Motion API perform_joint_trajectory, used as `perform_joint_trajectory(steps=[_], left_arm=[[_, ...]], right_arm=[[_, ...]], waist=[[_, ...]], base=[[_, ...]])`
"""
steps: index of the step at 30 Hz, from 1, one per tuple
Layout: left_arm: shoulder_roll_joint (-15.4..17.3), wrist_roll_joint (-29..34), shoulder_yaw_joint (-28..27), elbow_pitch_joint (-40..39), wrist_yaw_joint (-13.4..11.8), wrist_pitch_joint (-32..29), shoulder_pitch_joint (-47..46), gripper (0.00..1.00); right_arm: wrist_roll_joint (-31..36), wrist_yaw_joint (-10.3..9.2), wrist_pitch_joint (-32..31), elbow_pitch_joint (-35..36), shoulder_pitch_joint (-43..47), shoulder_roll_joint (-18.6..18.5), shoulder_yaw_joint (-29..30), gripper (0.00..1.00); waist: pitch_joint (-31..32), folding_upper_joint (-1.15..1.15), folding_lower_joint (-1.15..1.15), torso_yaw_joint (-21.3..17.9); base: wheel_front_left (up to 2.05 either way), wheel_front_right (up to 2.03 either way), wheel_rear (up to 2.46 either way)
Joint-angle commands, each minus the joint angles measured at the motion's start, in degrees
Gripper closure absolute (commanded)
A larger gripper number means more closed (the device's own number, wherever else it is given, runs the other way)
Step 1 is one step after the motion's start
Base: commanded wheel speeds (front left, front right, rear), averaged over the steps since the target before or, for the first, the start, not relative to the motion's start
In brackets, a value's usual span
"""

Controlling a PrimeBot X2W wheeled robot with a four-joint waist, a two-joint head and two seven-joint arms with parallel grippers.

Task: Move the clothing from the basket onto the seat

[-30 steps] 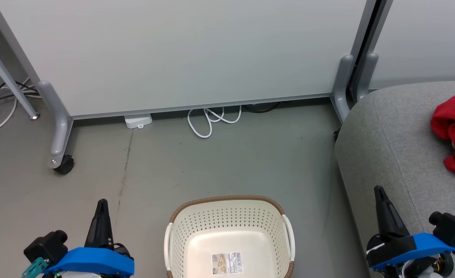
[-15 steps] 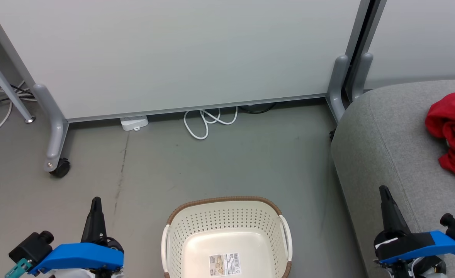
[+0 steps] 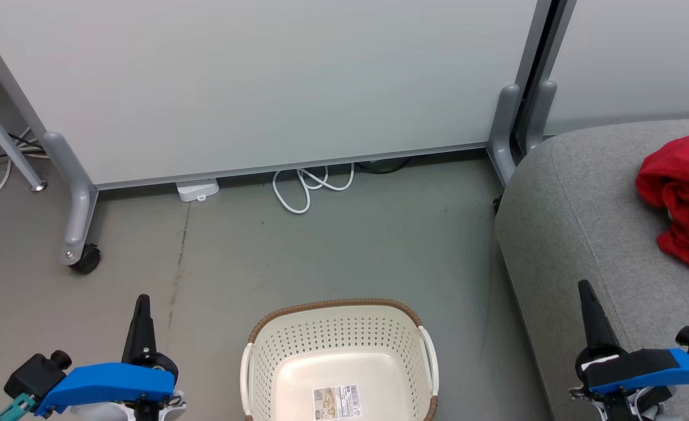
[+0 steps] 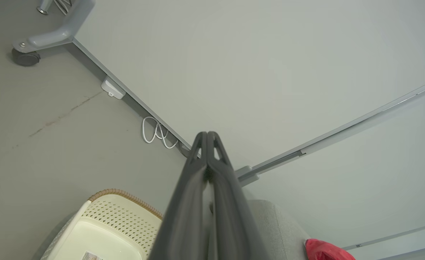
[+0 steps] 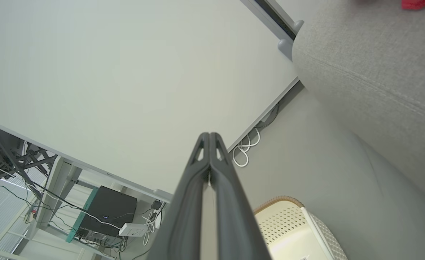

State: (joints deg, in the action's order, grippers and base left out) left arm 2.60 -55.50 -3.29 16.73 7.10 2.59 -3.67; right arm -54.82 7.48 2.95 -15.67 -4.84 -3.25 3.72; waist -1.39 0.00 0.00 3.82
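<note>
Head view has swung slightly right, so you see more of the red clothing (image 3: 681, 193), heaped on the seat (image 3: 572, 234) ahead and right of the right claw (image 3: 587, 298); the basket (image 3: 333, 305) between that and the left claw (image 3: 141, 310) holds no clothes, so the job isn't done. Both claws are pinched together, carrying nothing. The basket's barcode sticker (image 3: 337, 401) is too small to read.

Clothing (image 3: 681, 199) on seat (image 3: 578, 234), basket (image 3: 338, 310) leftward
</note>
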Motion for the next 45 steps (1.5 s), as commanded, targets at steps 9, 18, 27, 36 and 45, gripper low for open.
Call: perform_joint_trajectory(steps=[9,18,27,36,45], left_arm=[[0.31,-6.75,-0.92,-1.14,0.35,-1.68,-1.77,1.00],[0.33,-12.19,-1.32,-1.45,0.40,-3.06,-1.98,1.00],[0.33,-17.12,-1.76,-1.74,0.44,-4.30,-2.18,1.00],[0.34,-21.78,-2.19,-1.99,0.49,-5.48,-2.37,1.00],[0.36,-26.09,-2.54,-2.23,0.54,-6.59,-2.54,1.00]], right_arm=[[-7.02,0.02,-1.91,0.94,-1.27,0.07,0.64,1.00],[-12.46,0.02,-3.30,1.12,-1.41,0.14,1.06,1.00],[-17.57,0.02,-4.53,1.27,-1.52,0.20,1.42,1.00],[-22.25,0.02,-5.76,1.37,-1.55,0.25,1.78,1.00],[-26.60,0.02,-6.87,1.49,-1.54,0.31,2.10,1.00]], waist=[[0.16,0.00,0.00,-0.49],[0.31,0.00,0.00,-0.97],[0.46,0.00,0.00,-1.45],[0.61,0.00,0.00,-1.92],[0.77,0.00,0.00,-2.40]], base=[[0.00,0.00,0.00],[0.00,0.00,0.00],[0.00,0.00,0.00],[0.00,0.00,0.00],[0.00,0.00,0.00]])
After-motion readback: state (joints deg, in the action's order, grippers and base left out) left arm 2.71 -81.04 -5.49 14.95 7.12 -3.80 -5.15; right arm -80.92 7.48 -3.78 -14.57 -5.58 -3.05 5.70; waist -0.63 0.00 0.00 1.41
